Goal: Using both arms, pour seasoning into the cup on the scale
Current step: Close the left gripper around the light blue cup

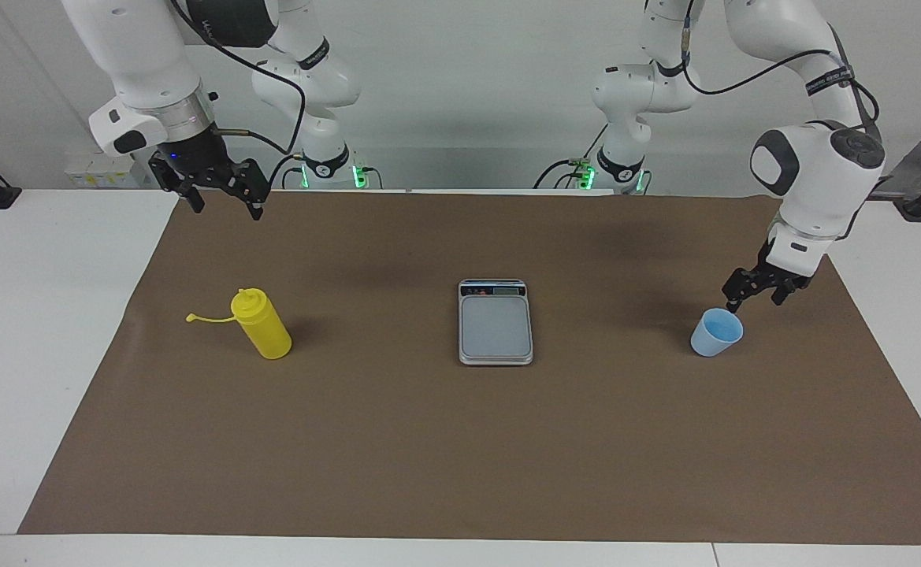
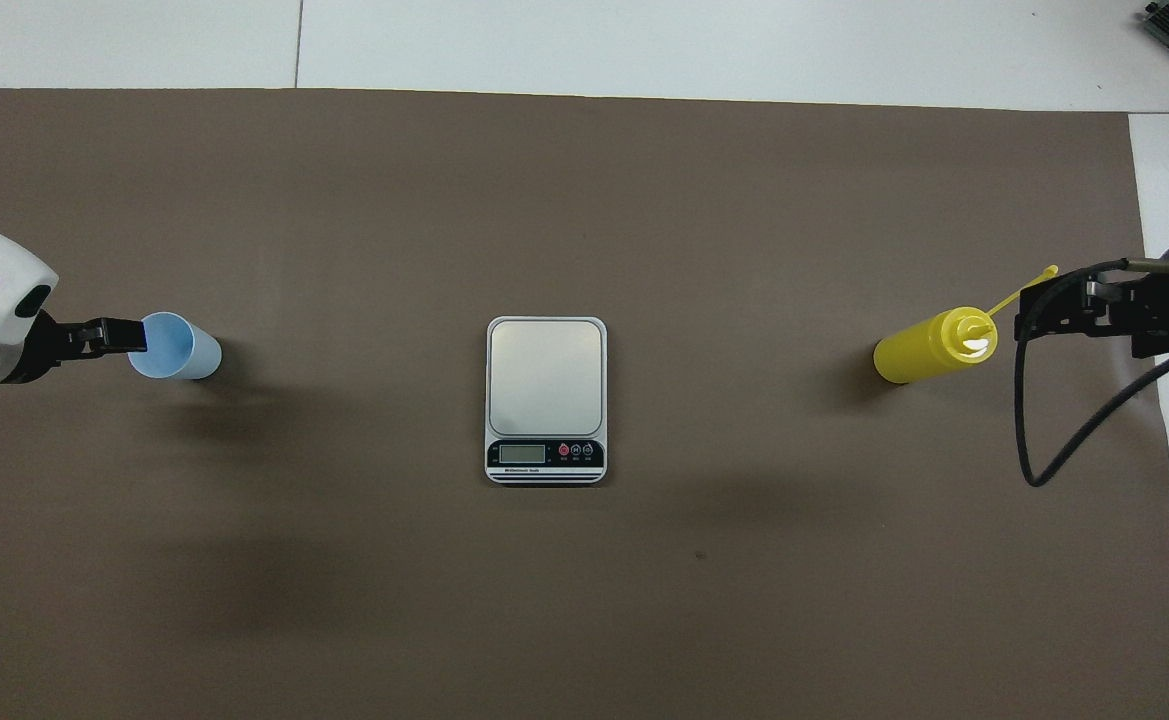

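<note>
1. We are seeing the scale (image 1: 495, 323) lying flat mid-mat on the brown mat (image 1: 460, 441), plate bare.
2. We are seeing the cup (image 1: 717, 331) standing upright toward the left arm's end, well apart from the scale.
3. We are seeing the seasoning (image 1: 261, 324) standing toward the right arm's end, cap strap trailing outward.
4. We are seeing the left gripper (image 1: 754, 293) hanging just above the cup's rim, fingers spread, gripping nothing.
5. We are seeing the right gripper (image 1: 224, 198) waiting high over the mat's edge, fingers wide.
</note>
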Controlling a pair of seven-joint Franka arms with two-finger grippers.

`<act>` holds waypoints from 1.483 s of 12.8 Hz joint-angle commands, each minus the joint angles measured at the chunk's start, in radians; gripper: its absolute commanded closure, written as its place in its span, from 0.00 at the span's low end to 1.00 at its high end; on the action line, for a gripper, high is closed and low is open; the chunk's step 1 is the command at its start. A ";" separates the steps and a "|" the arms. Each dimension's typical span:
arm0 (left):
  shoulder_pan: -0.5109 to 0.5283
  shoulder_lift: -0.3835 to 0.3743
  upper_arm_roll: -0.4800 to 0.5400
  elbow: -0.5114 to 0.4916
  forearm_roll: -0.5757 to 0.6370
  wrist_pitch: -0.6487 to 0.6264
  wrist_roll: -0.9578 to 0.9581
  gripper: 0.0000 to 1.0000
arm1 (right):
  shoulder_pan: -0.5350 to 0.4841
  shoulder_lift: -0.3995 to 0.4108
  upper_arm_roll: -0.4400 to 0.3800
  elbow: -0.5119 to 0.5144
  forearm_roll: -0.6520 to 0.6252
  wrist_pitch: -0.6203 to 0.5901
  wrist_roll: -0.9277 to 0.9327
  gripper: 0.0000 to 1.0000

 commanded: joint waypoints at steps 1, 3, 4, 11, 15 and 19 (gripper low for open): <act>0.007 0.017 0.000 -0.031 -0.020 0.041 0.019 0.00 | -0.012 -0.016 0.005 -0.019 0.018 -0.005 0.011 0.00; 0.007 0.045 -0.001 -0.046 -0.020 0.048 0.019 0.00 | -0.012 -0.016 0.005 -0.019 0.018 -0.005 0.011 0.00; 0.010 0.045 -0.001 -0.061 -0.020 0.059 0.019 0.00 | -0.012 -0.016 0.004 -0.019 0.018 -0.005 0.011 0.00; 0.010 0.062 -0.001 -0.068 -0.020 0.076 0.019 0.00 | -0.012 -0.016 0.005 -0.019 0.018 -0.005 0.011 0.00; 0.010 0.066 -0.001 -0.069 -0.020 0.074 0.019 0.11 | -0.012 -0.016 0.005 -0.019 0.018 -0.005 0.011 0.00; 0.007 0.077 -0.003 -0.081 -0.053 0.077 0.019 0.28 | -0.012 -0.016 0.005 -0.019 0.018 -0.005 0.011 0.00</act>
